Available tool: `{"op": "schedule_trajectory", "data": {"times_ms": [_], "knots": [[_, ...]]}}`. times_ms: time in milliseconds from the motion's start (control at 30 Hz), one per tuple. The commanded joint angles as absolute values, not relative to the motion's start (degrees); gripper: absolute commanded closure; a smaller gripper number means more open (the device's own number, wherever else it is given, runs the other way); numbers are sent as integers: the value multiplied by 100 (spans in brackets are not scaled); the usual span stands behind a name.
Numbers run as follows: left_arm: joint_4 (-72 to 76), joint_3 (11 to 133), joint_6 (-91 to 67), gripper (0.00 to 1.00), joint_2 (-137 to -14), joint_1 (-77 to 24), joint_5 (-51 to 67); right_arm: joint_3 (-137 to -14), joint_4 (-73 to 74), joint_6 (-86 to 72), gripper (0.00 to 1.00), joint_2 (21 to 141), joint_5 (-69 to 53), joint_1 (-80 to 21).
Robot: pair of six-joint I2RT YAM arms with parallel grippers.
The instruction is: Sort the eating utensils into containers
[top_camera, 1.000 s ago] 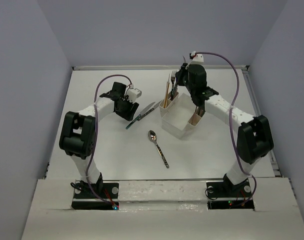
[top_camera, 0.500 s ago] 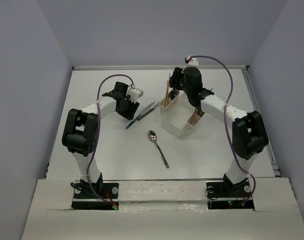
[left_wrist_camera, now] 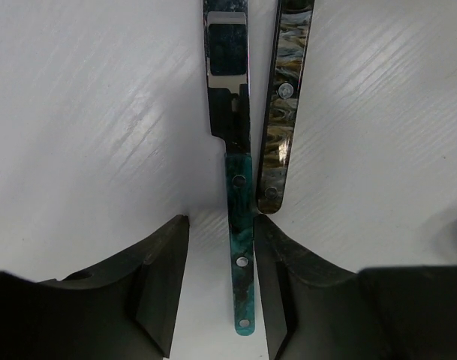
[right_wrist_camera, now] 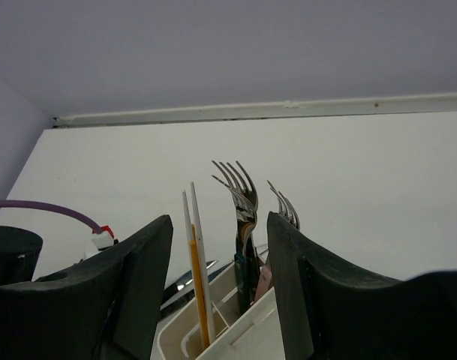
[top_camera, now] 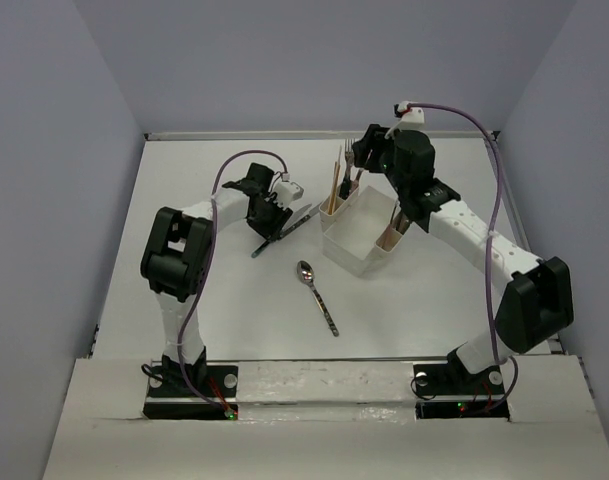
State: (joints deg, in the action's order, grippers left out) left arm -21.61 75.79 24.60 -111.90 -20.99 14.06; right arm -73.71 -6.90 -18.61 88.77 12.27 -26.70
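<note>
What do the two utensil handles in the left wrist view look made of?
Teal knife handle: marbled, glossy, likely resin or plastic, with small metal rivets; its blade is mirror-polished metal. Dark handle: swirled brown-grey, glossy, likely the same resin, also riveted.

A lab test cell: bare white table (top_camera: 234, 320) boxed in by plain lavender walls (top_camera: 314, 60).

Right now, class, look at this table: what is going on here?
Two robot arms are sorting cutlery into a white caddy. The left arm has its jaws open on either side of a teal-handled knife, which lies on the table beside a dark-handled knife; it is not gripped yet. The right arm hovers with open, empty jaws by the caddy's far end, where forks and chopsticks stand upright. A spoon lies loose on the table.
</note>
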Motion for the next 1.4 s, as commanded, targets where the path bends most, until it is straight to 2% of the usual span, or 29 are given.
{"op": "schedule_trajectory", "data": {"times_ms": [0,100,167,367,467,567,800,1067,1367], "knots": [[-2733,7576,2724,50,-11460,-2083,1248,-7278,-686,-1609,41,8386,1458,-2654],[-2865,7497,2786,59,-11487,-2066,1152,-7251,-659,-1503,40,8236,1529,-2654],[-2892,7339,2847,60,-11435,-2030,1116,-7225,-650,-1468,40,8086,1591,-2654],[-2830,7093,2971,73,-11364,-1934,844,-7075,-642,-1406,39,7858,1845,-2654],[-2821,7023,3006,83,-11382,-1899,765,-6996,-650,-1389,39,7787,1881,-2654],[-2769,6908,3059,100,-11434,-1732,677,-6900,-650,-1389,39,7708,1951,-2654],[-2620,6847,2892,100,-11233,-1345,860,-6812,-650,-1362,39,7532,2039,-2654],[-1925,7110,2383,100,-10020,-932,2126,-6847,-650,-1441,40,7348,1828,-2654],[-2056,8243,1881,100,-9203,-923,2697,-7347,-396,-1617,40,7391,485,-2654]]}}
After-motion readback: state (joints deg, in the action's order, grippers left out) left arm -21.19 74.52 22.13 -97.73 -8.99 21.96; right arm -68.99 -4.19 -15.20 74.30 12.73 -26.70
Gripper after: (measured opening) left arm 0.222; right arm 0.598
